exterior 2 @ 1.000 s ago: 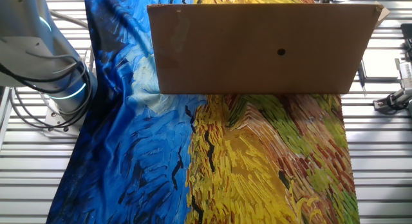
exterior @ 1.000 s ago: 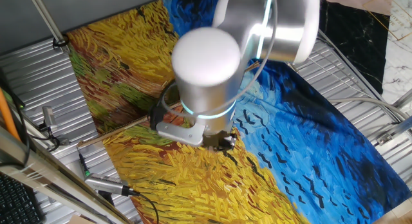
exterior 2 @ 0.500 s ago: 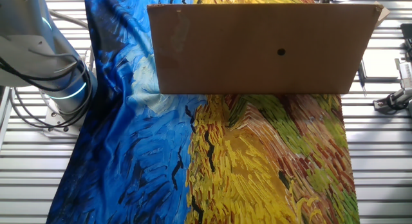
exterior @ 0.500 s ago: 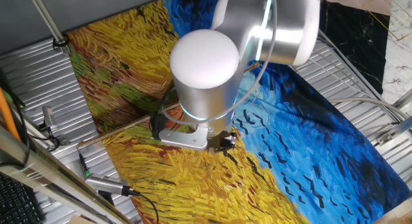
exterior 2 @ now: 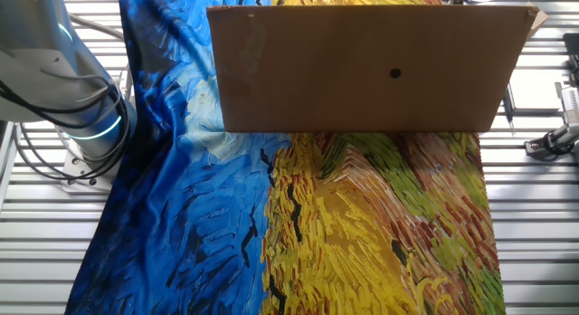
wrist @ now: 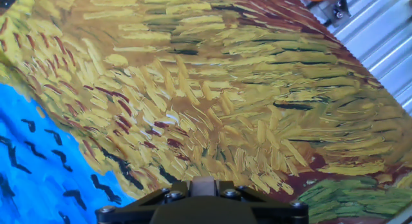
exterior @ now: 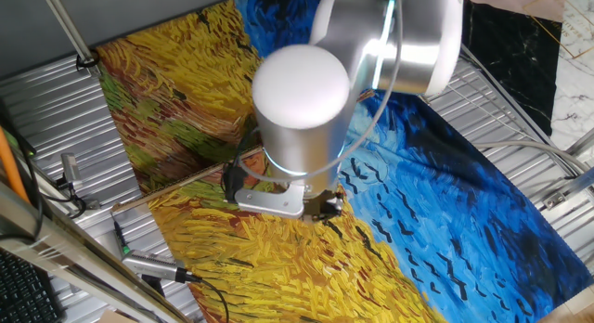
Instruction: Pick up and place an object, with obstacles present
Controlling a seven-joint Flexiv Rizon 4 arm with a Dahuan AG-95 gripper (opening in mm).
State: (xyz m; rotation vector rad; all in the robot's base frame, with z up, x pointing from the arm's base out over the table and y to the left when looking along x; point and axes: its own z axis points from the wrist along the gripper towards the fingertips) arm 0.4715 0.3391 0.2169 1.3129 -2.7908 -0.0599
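The object, a small tan piece, shows in none of the views, so which way it lies from the tool [exterior: 325, 204] cannot be told. The tool hangs well above the painted cloth [wrist: 212, 102] on the table; its fingers are partly in view. A cardboard panel [exterior 2: 366, 69] blocks the other fixed view.

A painted cloth [exterior: 445, 221] lies spread over the middle of the bench [exterior: 46, 128], reaching from its far edge to its near edge. The arm [exterior: 302, 109] stands above the cloth's middle. In the other fixed view a cardboard panel [exterior 2: 362, 71] stands upright across the cloth near the middle of the bench, with the arm's base [exterior 2: 63, 89] at the bench's left corner beside it.
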